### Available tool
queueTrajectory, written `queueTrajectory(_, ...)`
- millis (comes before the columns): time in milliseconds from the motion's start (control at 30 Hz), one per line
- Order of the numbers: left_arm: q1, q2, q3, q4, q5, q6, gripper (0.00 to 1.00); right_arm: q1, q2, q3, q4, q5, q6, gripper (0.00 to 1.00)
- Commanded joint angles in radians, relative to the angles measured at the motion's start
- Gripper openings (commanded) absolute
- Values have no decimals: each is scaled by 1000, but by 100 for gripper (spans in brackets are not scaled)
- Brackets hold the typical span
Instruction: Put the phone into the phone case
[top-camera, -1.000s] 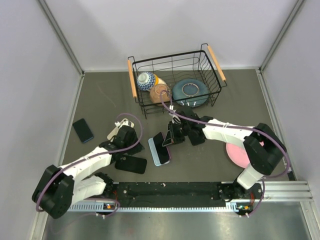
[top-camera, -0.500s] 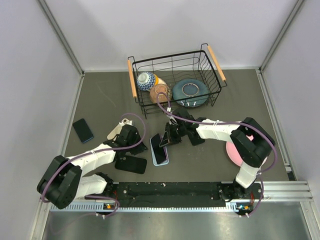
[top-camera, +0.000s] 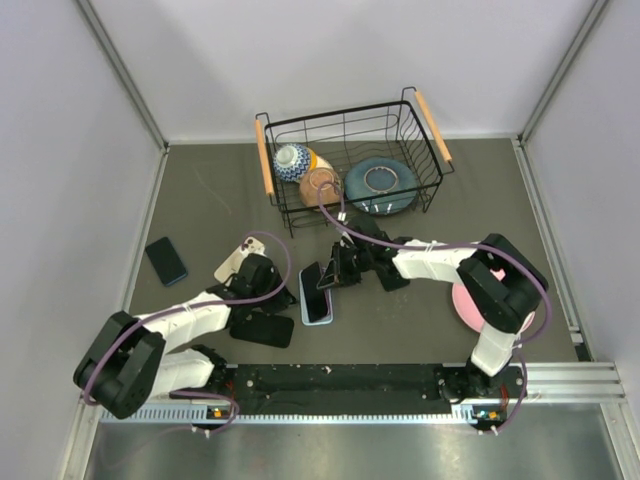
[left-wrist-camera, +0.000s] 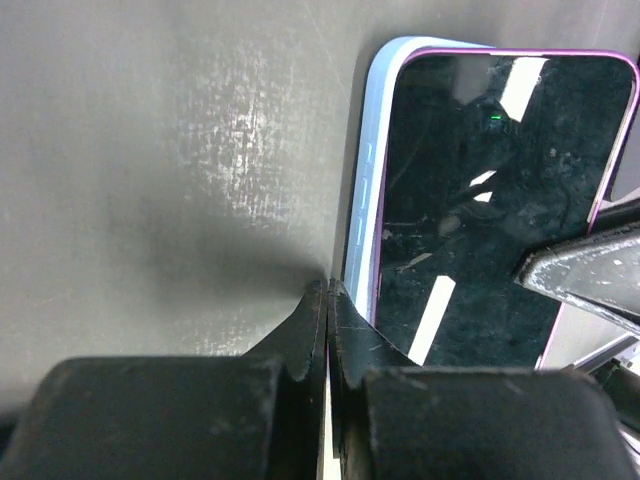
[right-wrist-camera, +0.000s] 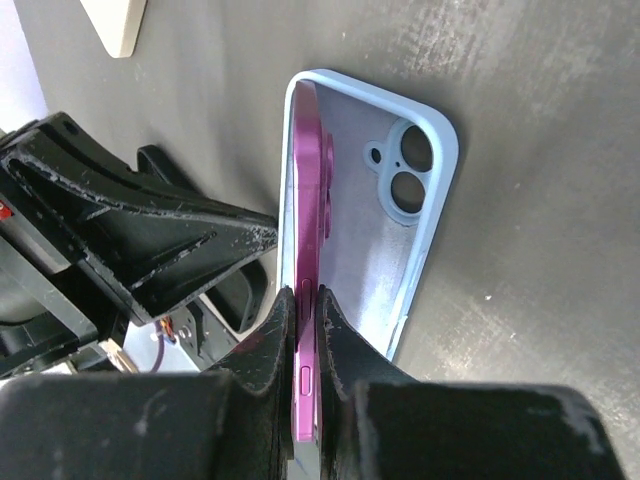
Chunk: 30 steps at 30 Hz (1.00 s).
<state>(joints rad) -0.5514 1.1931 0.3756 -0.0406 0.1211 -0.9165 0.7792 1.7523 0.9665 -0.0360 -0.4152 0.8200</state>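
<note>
At the middle of the counter (top-camera: 420, 210), the right claw (right-wrist-camera: 308, 305) pinches the purple phone (right-wrist-camera: 306, 190) by its edge, tilted in the light-blue case (right-wrist-camera: 370, 250), while the left claw (left-wrist-camera: 328, 292), pressed together, sits just beside the case.

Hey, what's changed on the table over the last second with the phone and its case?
The right gripper, jaws shut on the purple phone, has tipped it lower into the light blue case. The left gripper, jaws shut, slid up to the case's side, uncovering more of the white phone behind it. The wire basket, dark phone and pink plate stayed put.
</note>
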Motion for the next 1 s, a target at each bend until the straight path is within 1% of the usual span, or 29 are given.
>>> queueTrajectory(0, -7, -27, -41, 33, 40, -22, 0, -11, 10, -40, 137, -11, 48, 0)
queueTrajectory(233, -28, -66, -64, 64, 49, -48, 0, -11, 24, -104, 258, -49, 119, 0)
queueTrajectory(400, -56, -49, -67, 77, 37, -65, 0, -12, 30, -173, 375, -66, 189, 0)
queueTrajectory(567, -77, -21, -67, 105, 45, -81, 0, -9, 32, -239, 447, -66, 234, 0)
queueTrajectory(767, -134, -15, -60, 119, 19, -110, 0, 5, 42, -287, 547, -63, 300, 0)
queueTrajectory(867, -146, -16, -56, 114, 15, -114, 0, 8, 36, -295, 547, -56, 301, 0)
queueTrajectory(967, -150, -26, -52, 85, -3, -120, 0, 8, 10, -301, 499, -30, 277, 0)
